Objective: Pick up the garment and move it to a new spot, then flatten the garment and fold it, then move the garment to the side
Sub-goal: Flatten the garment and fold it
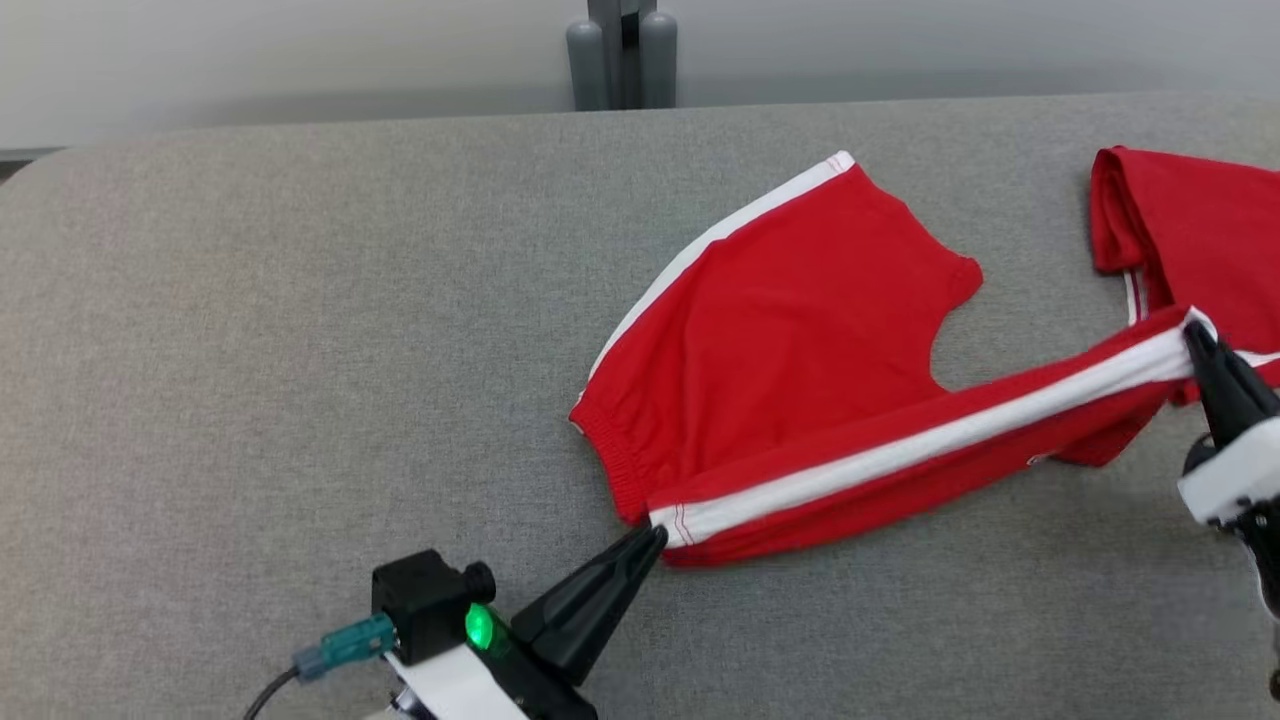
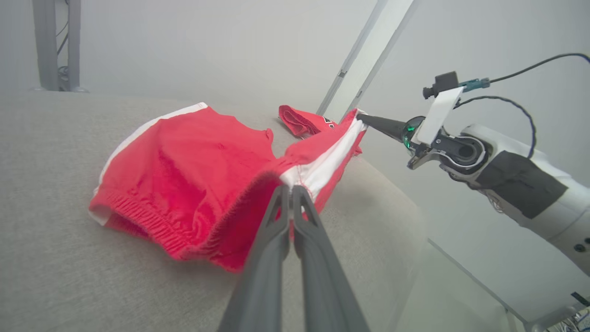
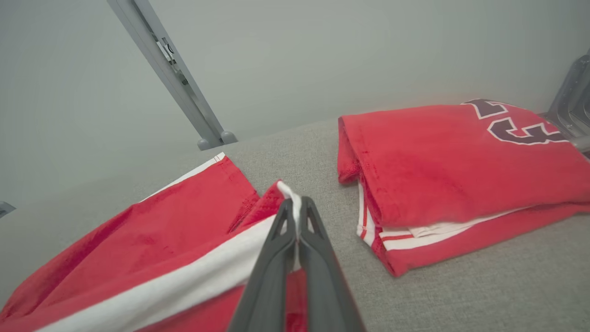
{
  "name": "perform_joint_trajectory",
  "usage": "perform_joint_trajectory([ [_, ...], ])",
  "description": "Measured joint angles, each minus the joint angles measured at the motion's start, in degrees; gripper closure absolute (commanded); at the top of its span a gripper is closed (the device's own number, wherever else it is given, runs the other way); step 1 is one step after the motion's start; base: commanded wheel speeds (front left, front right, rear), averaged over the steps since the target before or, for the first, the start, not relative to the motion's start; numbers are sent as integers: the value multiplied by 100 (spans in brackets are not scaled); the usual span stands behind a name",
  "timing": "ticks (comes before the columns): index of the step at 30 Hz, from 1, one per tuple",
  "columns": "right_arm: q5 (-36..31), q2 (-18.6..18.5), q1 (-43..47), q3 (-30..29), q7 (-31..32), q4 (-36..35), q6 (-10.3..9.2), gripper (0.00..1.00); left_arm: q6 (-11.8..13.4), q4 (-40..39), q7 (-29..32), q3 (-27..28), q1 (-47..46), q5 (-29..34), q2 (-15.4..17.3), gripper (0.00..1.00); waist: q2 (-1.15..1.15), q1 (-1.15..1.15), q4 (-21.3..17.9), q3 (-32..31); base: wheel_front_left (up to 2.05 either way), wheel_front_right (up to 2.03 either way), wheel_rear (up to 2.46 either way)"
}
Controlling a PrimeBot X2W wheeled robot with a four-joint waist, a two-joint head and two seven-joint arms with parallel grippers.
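Red shorts (image 1: 790, 330) lie right of centre on the table (image 1: 250, 350), one leg flat, the other stretched along its white side stripe (image 1: 930, 440). The left hand (image 1: 650, 535) is clamped on the stripe at the waistband (image 1: 610, 450); the right hand (image 1: 1195, 335) pinches its opposite end. The cloth looks light, limp and likely to sag, so stitched edges suit gripping. The surface is grey and felt-like. A folded red jersey (image 1: 1200, 220) lies just beside; a pale wall (image 1: 300, 50) and grey post (image 1: 622, 55) stand behind.
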Motion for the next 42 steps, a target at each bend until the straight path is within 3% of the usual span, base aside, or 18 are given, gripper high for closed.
perform_joint_trajectory([
  [5, -548, 256, -1255, -60, 188, 768, 0, 100, -12, 397, -76, 13, -472, -688, -299, 100, 0, 0, 158, 332, 0, 0, 0],
  [9, -912, 249, -2147, 11, 194, 1395, 0, 100, -13, 794, -112, 56, -946, -903, -401, 100, 0, 0, 337, 604, 0, 0, 0],
  [12, -1303, 159, -2934, 367, -49, 2004, 1, 100, -13, 1129, -204, 92, -1310, -1339, -671, 100, 0, 0, 538, 865, 0, 0, 0],
  [23, -1426, -3, -4275, 1085, -754, 3572, 1, 100, -14, 1760, -363, 16, -1947, -1804, -918, 100, 0, 0, 990, 1365, 0, 0, 0],
  [35, -1344, -42, -5176, 1885, -1290, 4657, 1, 100, -13, 2016, -463, -244, -2317, -1897, -1017, 100, 0, 0, 1170, 1696, 0, 0, 0],
  [36, -1338, -52, -5228, 1919, -1323, 4749, 1, 84, -14, 2047, -464, -257, -2343, -1900, -1047, 100, 0, 0, 1188, 1715, 0, 0, 0],
  [37, -1329, -52, -5274, 1959, -1339, 4845, 1, 62, -14, 2078, -466, -269, -2359, -1900, -1066, 100, 0, 0, 1206, 1733, 0, 0, 0],
  [38, -1315, -49, -5309, 2000, -1386, 4916, 1, 54, -14, 2103, -467, -277, -2379, -1898, -1079, 96, 0, 0, 1218, 1750, 0, 0, 0],
  [40, -1289, -36, -5368, 2076, -1471, 5050, 1, 6, -14, 2163, -481, -303, -2438, -1873, -1118, 73, 0, 0, 1233, 1769, 0, 0, 0],
  [41, -1276, -20, -5390, 2108, -1529, 5100, 1, 0, -14, 2186, -481, -320, -2471, -1852, -1131, 71, 0, 0, 1230, 1768, 0, 0, 0],
  [42, -1250, 1, -5405, 2148, -1586, 5149, 1, 0, -14, 2212, -482, -322, -2480, -1831, -1146, 65, 0, 0, 1223, 1758, 0, 0, 0],
])
